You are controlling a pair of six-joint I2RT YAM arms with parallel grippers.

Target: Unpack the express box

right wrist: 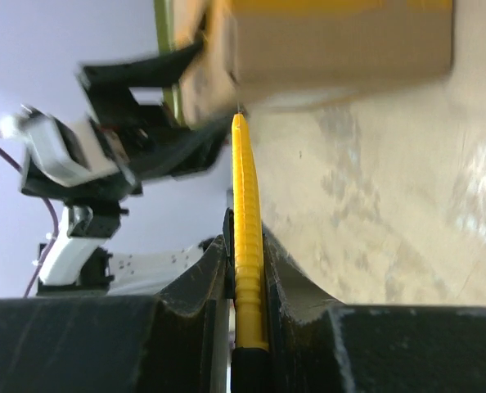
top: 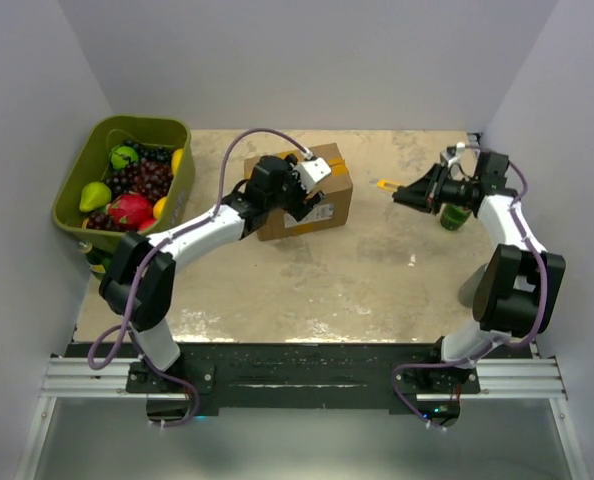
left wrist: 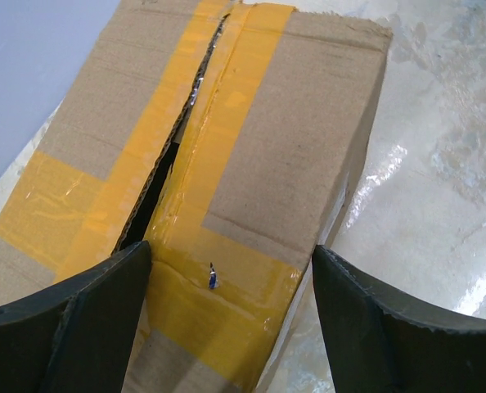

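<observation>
The express box (top: 335, 197) is a brown carton standing left of the table's centre, with yellow tape over its top. In the left wrist view the taped centre seam of the box (left wrist: 308, 139) is slit and gapes dark. My left gripper (left wrist: 231, 319) is closed on the box's near end; one finger (left wrist: 63, 327) is at the seam and the other (left wrist: 407, 327) is against the box's right edge. It holds the box. My right gripper (top: 405, 193) hovers to the right of the box, shut on a yellow utility knife (right wrist: 245, 237) that points at the box (right wrist: 333, 41).
An olive-green bin (top: 95, 150) of fruit stands at the far left against the wall. A green object (top: 455, 216) sits under the right wrist near the right wall. Bare table lies between the box and the arm bases.
</observation>
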